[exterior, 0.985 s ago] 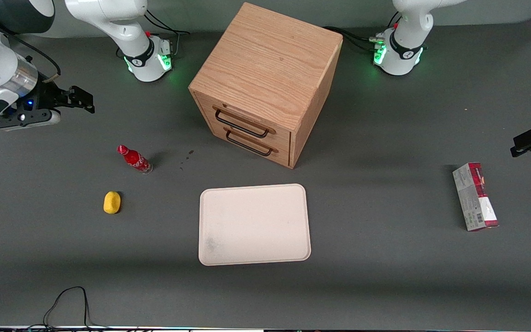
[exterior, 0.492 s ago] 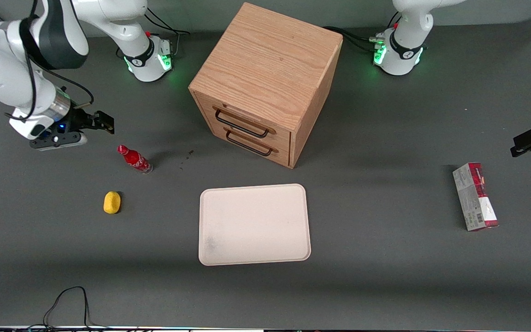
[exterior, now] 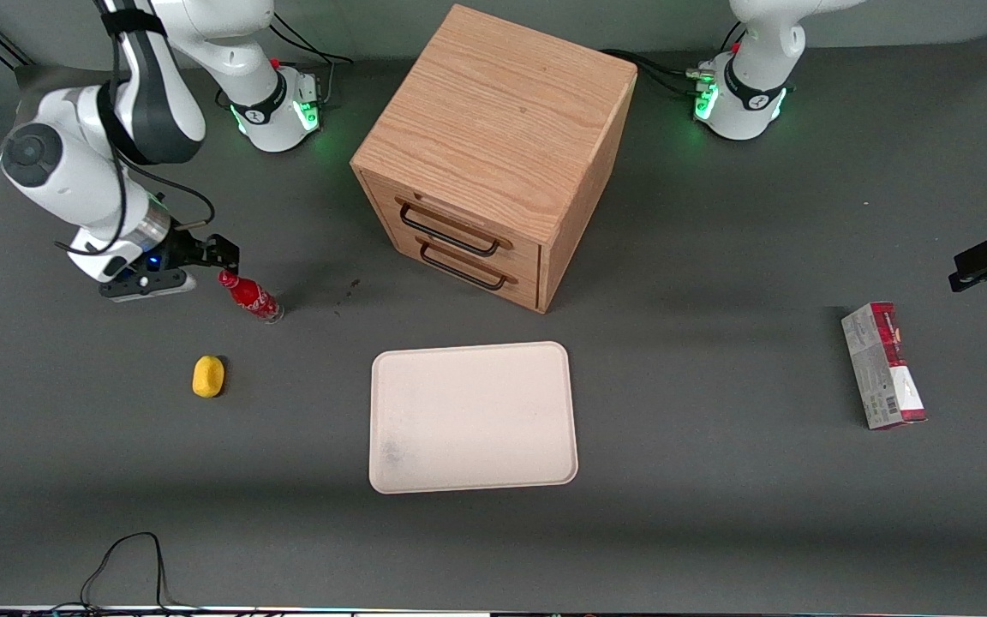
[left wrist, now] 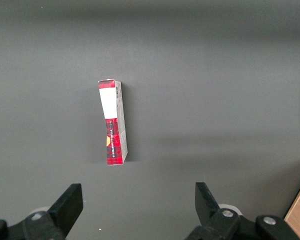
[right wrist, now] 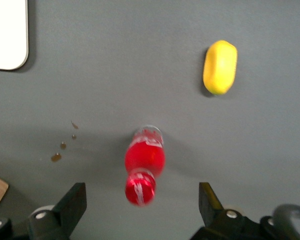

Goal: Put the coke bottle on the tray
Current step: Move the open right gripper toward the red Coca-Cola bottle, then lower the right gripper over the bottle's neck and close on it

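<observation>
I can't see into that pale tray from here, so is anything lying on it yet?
Nothing lies on the tray. The coke bottle stands on the table, with the open hand above its cap.

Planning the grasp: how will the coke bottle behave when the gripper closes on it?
The coke bottle stands upright, tall and narrow, so a nudge from the open gripper by its cap probably tips it. Round-bodied, it would likely roll. It looks small, probably light.

A wooden drawer cabinet (exterior: 496, 150) stands toward the table's back edge, midway along — two dark handles (exterior: 452, 242) on its front. A yellow lump (exterior: 208, 376) lies toward the working arm's end. A red-and-grey carton (exterior: 882, 365) lies flat near the parked arm's end — and a black cable (exterior: 123, 568) loops at the front edge.
</observation>
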Available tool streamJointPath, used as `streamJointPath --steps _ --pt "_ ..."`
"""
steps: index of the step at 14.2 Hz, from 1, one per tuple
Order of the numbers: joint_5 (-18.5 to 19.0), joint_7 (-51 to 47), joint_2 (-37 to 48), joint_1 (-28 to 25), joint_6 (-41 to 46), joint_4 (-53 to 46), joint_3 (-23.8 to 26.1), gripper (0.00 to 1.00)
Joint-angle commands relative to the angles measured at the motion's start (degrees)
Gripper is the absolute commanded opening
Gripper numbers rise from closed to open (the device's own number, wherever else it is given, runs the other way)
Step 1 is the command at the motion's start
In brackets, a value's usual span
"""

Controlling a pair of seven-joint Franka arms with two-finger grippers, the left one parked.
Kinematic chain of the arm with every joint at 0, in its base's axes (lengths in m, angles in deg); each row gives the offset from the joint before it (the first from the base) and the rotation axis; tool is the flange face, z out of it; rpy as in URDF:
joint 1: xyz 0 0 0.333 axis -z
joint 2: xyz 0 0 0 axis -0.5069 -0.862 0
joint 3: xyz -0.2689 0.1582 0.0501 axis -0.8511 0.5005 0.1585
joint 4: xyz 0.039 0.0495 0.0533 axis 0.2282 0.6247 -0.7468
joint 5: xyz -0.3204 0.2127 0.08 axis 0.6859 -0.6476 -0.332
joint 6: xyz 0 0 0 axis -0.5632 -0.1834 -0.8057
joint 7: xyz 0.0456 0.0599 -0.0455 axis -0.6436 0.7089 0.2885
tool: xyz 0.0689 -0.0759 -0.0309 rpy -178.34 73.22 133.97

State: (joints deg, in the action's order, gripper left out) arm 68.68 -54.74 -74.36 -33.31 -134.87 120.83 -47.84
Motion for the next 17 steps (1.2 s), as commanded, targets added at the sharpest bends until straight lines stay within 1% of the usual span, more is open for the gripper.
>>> streamJointPath --steps 1,7,17 --pt "-0.1 -1.7 -3.9 -1.0 -4.7 -0.2 -0.2 0.99" --pt "-0.1 -1.6 -5.4 -1.0 -6.0 0.0 -0.2 1.0" --pt "-0.1 -1.1 -2.8 -1.0 -5.6 3.3 -0.2 0.99"
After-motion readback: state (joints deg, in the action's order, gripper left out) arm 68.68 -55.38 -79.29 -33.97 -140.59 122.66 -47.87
